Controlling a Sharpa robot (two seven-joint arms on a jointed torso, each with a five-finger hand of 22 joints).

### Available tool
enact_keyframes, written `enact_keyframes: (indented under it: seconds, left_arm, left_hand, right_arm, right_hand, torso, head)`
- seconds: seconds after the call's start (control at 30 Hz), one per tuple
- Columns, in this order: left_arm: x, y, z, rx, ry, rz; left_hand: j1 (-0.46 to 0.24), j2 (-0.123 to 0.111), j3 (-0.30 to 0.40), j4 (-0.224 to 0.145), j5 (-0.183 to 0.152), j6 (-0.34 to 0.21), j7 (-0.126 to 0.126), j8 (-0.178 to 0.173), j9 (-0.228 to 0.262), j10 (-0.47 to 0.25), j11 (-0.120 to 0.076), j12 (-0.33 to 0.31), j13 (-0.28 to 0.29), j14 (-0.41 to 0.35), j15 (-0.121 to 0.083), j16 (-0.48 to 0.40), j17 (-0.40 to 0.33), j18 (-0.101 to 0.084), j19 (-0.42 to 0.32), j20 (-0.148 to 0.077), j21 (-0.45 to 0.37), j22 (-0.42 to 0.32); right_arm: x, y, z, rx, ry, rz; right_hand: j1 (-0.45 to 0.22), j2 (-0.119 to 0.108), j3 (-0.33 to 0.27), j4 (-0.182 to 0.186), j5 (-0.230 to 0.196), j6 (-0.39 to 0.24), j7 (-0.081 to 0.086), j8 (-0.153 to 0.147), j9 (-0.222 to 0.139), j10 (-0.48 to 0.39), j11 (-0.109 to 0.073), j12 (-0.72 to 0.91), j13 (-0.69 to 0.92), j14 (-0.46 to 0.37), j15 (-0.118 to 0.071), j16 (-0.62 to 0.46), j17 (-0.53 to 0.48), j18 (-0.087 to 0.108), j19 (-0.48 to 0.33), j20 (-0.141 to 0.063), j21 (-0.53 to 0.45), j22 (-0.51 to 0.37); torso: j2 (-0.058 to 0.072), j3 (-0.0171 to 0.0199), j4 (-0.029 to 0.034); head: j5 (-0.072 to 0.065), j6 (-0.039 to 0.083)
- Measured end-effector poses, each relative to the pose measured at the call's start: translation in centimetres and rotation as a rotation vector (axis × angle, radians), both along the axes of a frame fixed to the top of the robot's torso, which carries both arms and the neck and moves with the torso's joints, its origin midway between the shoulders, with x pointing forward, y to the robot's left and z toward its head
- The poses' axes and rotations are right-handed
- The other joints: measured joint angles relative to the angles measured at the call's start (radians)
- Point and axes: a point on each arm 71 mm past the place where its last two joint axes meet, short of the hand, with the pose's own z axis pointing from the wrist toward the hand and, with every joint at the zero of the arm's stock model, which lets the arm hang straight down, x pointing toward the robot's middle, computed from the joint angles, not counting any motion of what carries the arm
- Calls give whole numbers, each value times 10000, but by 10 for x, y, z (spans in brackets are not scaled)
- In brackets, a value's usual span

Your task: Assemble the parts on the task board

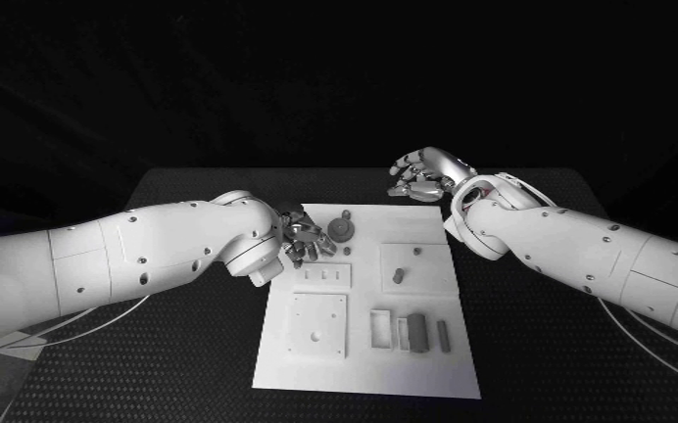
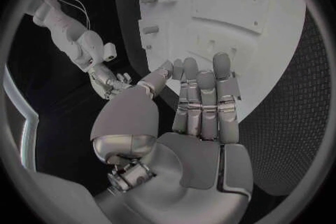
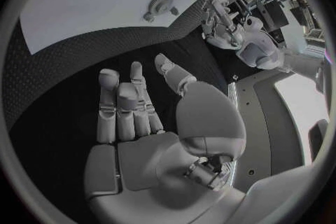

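Task board (image 1: 370, 345) lies flat on the black surface (image 1: 169, 364), long axis running away from the robot, near short edge closest to the body. Nearest row on it: a square plate (image 1: 319, 325) at left; beside it to the right a rectangular frame (image 1: 381, 329), a block (image 1: 414, 332) and a slim bar (image 1: 442, 335), all three with long axes pointing away from the robot. Middle row: a small plate with slots (image 1: 323, 274) and a square plate carrying a short peg (image 1: 400, 272), tilted. Far row: a round gear-like part (image 1: 342, 225). Left hand (image 1: 304, 237) over the board's far left edge, nearly closed, fingers together. Right hand (image 1: 424, 173) beyond the board's far right corner, above bare surface, released, fingers apart, grasping nothing.
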Motion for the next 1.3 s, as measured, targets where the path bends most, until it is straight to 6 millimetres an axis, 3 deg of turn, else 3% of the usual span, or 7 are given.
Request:
enact_keyframes:
  seconds: [0.43,0.87,1.1,1.3]
  left_arm:
    - [2,-2,-15,841,158,-84]
    - [-1,2,-34,1158,516,-96]
    - [-2,0,-36,1206,578,-200]
    - [-2,0,-38,1262,590,-242]
  left_hand:
    - [-39,-39,-71,171,33,67,-67,0,0,85,-86,260,55,35,-111,314,-83,-1,126,-93,74,219]
    - [-45,-32,-184,312,22,108,-109,0,1,141,-141,658,146,43,-174,832,-181,-1,282,-183,231,555]
    - [-305,222,-323,87,118,126,-126,0,1,175,-176,866,170,39,-240,1128,-309,-1,334,-232,285,559]
    - [-392,263,-292,1,223,147,-147,0,3,145,-217,987,183,29,-252,1246,-363,-2,360,-252,323,558]
  right_arm:
    - [1,4,2,117,-1,61]
    - [1,4,2,135,26,84]
    - [1,4,2,133,49,105]
    - [0,5,2,135,72,149]
  right_hand:
    - [78,0,0,0,0,9,38,0,-9,0,-2,0,8,0,-1,0,-1,0,-15,17,0,0]
    - [78,0,-57,0,0,-5,50,0,-17,-15,-19,-38,7,-1,-1,0,-2,0,-31,33,-36,8]
    - [78,0,-56,1,0,-14,56,0,-23,-15,-20,-38,6,-27,25,0,-2,0,-34,36,-36,8]
    - [78,0,-56,0,0,-26,67,0,-28,-16,-20,-38,5,-27,25,0,-2,0,-49,52,-36,7]
  torso:
    - [-142,49,-21]
    - [-143,38,-22]
    - [-141,36,-18]
    - [-150,37,-6]
  head:
    - [56,-201]
    - [34,-349]
    - [8,-424]
    - [4,-458]
